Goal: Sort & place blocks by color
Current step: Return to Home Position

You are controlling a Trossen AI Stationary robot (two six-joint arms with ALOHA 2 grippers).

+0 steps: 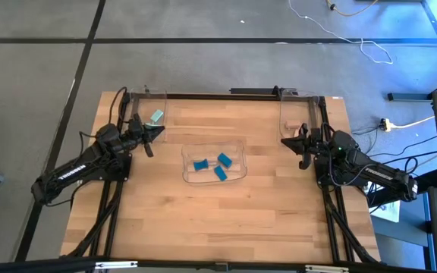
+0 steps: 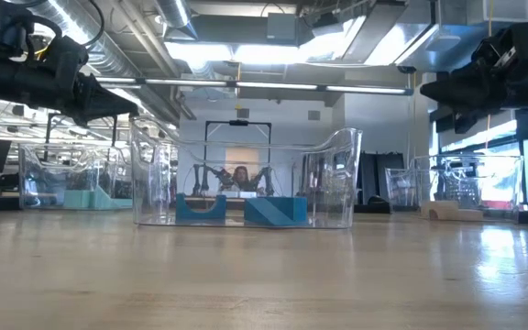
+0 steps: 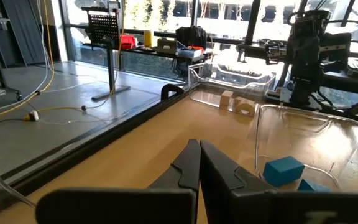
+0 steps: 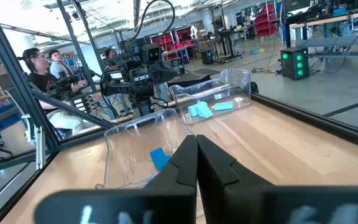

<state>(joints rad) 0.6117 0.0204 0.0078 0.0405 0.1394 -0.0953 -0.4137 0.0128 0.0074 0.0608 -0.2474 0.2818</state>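
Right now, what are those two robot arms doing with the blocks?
Nothing is being held. The left gripper and right gripper hang shut and empty above the table, one at each side. Three blue blocks lie in the middle tray, pale green blocks in the far left tray, and wooden blocks in the far right tray.

Grey concrete floor (image 1: pixel 203 68) (dark seams (image 1: pixel 203 39) across it), bright ceiling lights (image 2: pixel 246 50) overhead
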